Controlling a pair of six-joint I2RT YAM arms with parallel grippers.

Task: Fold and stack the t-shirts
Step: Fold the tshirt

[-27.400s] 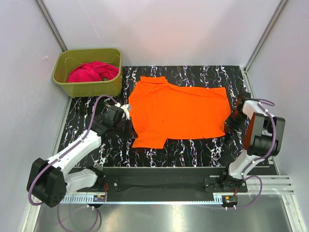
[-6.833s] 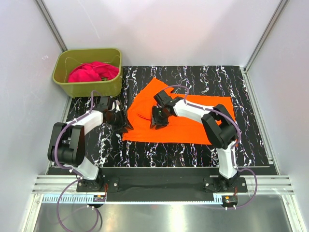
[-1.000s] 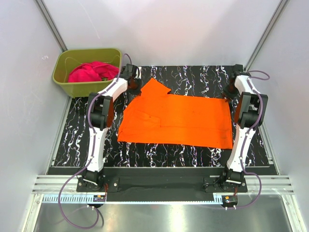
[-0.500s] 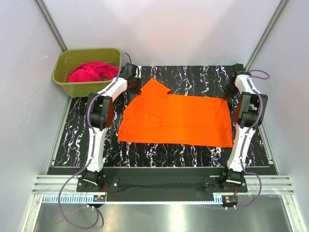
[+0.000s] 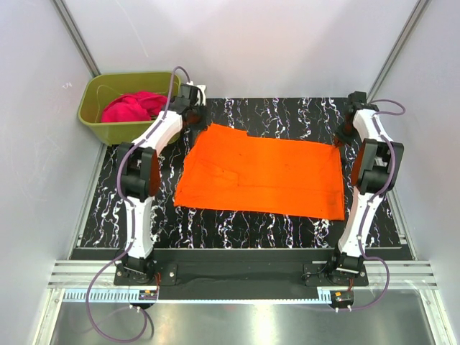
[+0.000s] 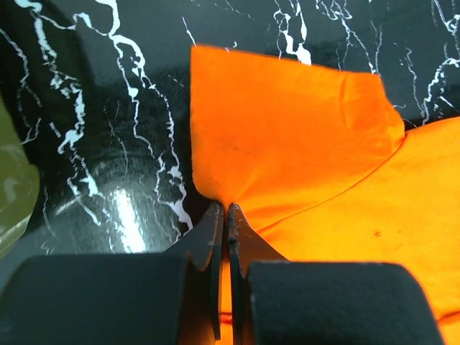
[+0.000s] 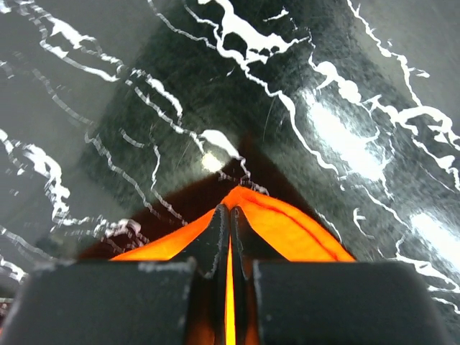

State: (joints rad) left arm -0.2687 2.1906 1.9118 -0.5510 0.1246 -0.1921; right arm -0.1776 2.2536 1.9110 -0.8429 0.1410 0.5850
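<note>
Pinching far corners of orange t-shirt (image 5: 262, 176), spread flat on table (image 5: 287, 113), with left gripper (image 6: 224, 210) and right gripper (image 7: 226, 210) both clamped on cloth. Folding looking barely begun; leaving pink t-shirt (image 5: 136, 106) bunched in tub (image 5: 129, 132), stacking pending.

table (image 5: 287, 226): black marbled | on it: orange t-shirt (image 5: 266, 172) flat; green tub (image 5: 129, 132) far-left
</note>
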